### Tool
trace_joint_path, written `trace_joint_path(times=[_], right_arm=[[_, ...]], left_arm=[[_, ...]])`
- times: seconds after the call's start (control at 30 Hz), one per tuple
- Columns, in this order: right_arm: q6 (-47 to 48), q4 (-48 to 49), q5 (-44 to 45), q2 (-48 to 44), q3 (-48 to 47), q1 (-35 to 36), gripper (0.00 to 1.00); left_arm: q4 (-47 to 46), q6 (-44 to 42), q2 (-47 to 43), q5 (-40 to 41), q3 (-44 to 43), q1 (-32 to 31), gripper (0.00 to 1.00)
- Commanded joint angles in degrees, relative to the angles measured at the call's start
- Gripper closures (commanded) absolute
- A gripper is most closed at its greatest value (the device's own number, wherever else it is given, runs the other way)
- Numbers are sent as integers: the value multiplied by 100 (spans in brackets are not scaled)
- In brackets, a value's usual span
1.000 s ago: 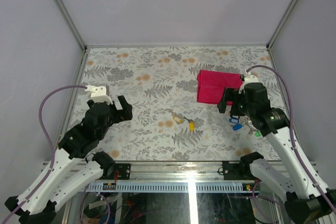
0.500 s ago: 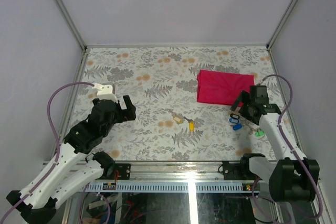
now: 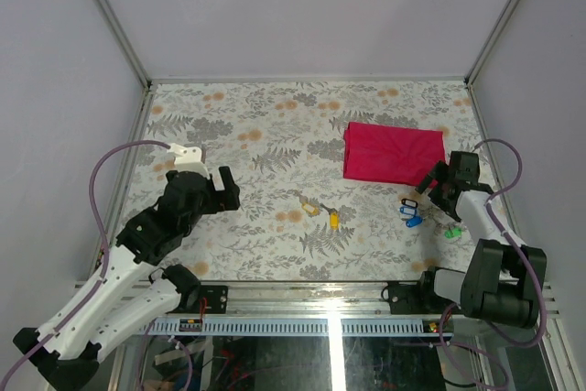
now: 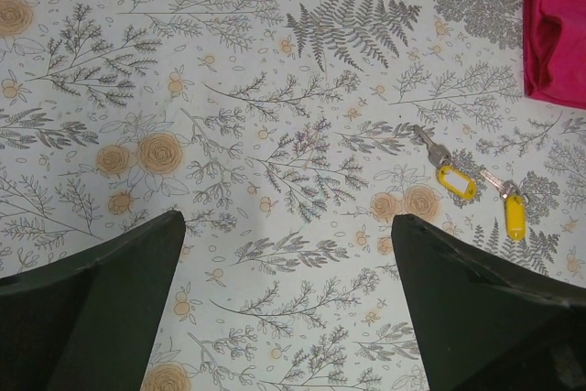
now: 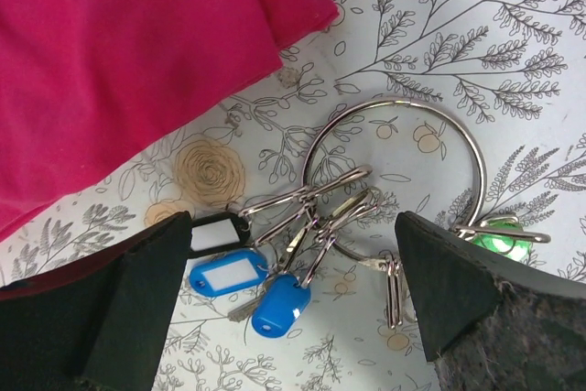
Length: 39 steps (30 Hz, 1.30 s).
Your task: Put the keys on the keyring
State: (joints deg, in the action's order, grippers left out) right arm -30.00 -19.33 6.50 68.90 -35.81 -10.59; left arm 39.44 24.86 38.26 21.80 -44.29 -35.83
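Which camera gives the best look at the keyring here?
The right wrist view: the keyring lies close and sharp, blue tags and a green tag bunched against it. The top external view shows only coloured specks beside the right pincer; the wire is too thin to see. The left wrist view misses it.

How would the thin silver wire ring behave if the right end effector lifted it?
The thin silver wire ring looks rigid and should probably keep its shape. The blue plastic-tagged keys seem loosely linked to it, so they would likely dangle.
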Motion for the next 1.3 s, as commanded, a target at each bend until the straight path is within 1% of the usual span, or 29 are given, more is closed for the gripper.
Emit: trace_joint_path(times=[0.0, 0.17, 0.33, 0.6, 0.77, 0.87, 1.03, 1.13, 1.27], right_arm=[[90, 481, 180, 289, 26, -71, 1], [-1, 612, 206, 532, 57, -81, 1], [-258, 493, 212, 662, 129, -84, 1], [-531, 605, -409, 808, 347, -79, 1], [-714, 663, -880, 576, 574, -26, 1], [-843, 558, -904, 217, 692, 170, 1], [-1182, 464, -756, -245, 877, 811, 1], [-1355, 609, -740, -282, 988, 1161, 1], [-1500, 907, -974, -98, 1058, 1448, 1]], left_arm=[[-324, -121, 148, -105, -23, 32, 0], [-325, -122, 209, -97, -28, 33, 0], [-319, -112, 180, -63, -32, 33, 0], [-309, -95, 71, -62, -16, 30, 0], [-307, -76, 20, -10, -8, 33, 0], [-291, -75, 56, 6, -21, 33, 0], [-287, -66, 46, 23, -20, 33, 0], [-283, -60, 24, 41, -20, 30, 0], [-282, -59, 27, 43, -25, 34, 0]])
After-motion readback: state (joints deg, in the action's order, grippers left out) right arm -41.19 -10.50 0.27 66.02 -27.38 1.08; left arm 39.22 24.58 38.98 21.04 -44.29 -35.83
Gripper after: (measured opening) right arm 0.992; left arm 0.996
